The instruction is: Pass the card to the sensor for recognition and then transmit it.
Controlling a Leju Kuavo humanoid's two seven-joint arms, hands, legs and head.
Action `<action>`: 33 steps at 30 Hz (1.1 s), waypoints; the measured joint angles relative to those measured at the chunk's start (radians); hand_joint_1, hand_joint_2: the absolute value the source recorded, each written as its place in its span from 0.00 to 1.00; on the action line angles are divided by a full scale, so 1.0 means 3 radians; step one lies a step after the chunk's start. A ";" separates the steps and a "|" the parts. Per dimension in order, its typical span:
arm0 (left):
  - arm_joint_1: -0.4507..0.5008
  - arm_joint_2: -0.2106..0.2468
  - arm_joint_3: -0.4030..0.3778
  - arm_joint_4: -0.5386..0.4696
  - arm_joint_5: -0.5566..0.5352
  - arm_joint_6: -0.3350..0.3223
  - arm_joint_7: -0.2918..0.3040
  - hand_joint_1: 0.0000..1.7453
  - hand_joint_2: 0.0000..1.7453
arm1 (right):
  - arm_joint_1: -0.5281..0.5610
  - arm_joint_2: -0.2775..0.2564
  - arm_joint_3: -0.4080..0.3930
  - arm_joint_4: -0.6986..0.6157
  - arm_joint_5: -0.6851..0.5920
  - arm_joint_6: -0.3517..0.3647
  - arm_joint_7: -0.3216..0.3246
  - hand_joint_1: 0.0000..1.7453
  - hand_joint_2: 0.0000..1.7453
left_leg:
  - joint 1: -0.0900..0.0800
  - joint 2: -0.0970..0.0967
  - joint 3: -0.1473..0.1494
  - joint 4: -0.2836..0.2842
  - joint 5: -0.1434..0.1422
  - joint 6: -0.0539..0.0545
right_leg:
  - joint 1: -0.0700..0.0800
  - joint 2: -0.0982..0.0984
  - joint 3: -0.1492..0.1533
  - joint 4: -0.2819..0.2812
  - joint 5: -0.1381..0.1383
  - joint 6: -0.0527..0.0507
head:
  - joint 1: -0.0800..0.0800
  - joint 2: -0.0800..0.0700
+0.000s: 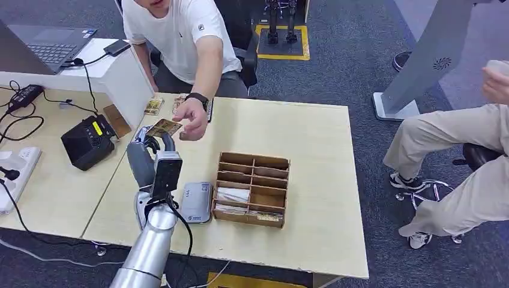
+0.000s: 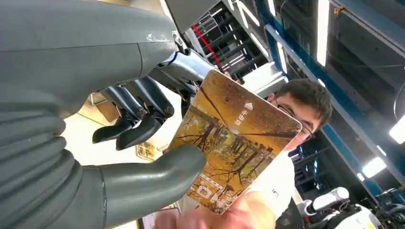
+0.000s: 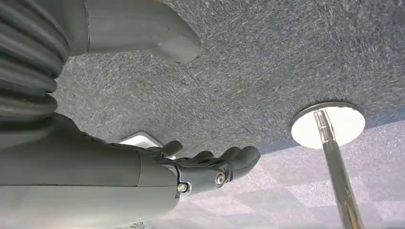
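— Starting at the far left, we see a black card reader point(image 1: 88, 142) on the pale side table, with a white power strip point(image 1: 13, 171) nearer the table's front edge. What's beside it?

— Our left hand point(image 1: 151, 146), raised over the near-left part of the wooden table point(image 1: 312, 180). It pinches the card point(image 1: 163, 127) between thumb and fingers; the left wrist view shows the thumb point(image 2: 157, 179) pressed on an autumn-tree print.

— And the person?

— A person's hand point(image 1: 191, 118) reaches in from the far side, just beside the card's right edge; we cannot tell whether it touches.

— Further right?

— A grey device point(image 1: 197, 203) lies flat, touching a wooden compartment box point(image 1: 252, 189) with cards in its lower slots.

— Our right hand point(image 3: 210, 167)?

— It hangs over grey carpet, fingers loosely apart, holding nothing.
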 joint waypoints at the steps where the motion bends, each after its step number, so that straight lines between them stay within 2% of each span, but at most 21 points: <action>1: 0.0000 -0.0005 0.0010 0.0000 0.0000 0.0000 -0.0009 1.00 1.00 | 0.0000 0.0000 0.0000 0.0000 0.0001 0.0000 0.0000 0.00 1.00 | 0.0000 0.0000 0.0000 0.0000 0.0000 0.0000 | 0.0000 0.0000 0.0000 0.0000 0.0000 0.0000 | -0.0001 0.0000; 24: 0.0030 -0.0011 0.0034 -0.0065 0.0060 0.0001 -0.0146 1.00 1.00 | 0.0000 0.0000 0.0000 0.0000 -0.0024 0.0000 -0.0018 0.00 1.00 | 0.0000 0.0000 -0.0001 0.0000 0.0000 0.0000 | 0.0000 0.0000 0.0000 0.0000 0.0000 0.0000 | 0.0000 0.0000; 33: 0.0067 -0.0017 0.0081 -0.0358 0.0375 0.0004 -0.0408 1.00 1.00 | 0.0001 0.0000 0.0000 -0.0001 -0.0025 0.0000 0.0001 0.00 1.00 | 0.0000 0.0000 -0.0001 0.0000 0.0000 0.0000 | 0.0000 0.0000 0.0000 0.0000 0.0000 0.0000 | 0.0000 0.0000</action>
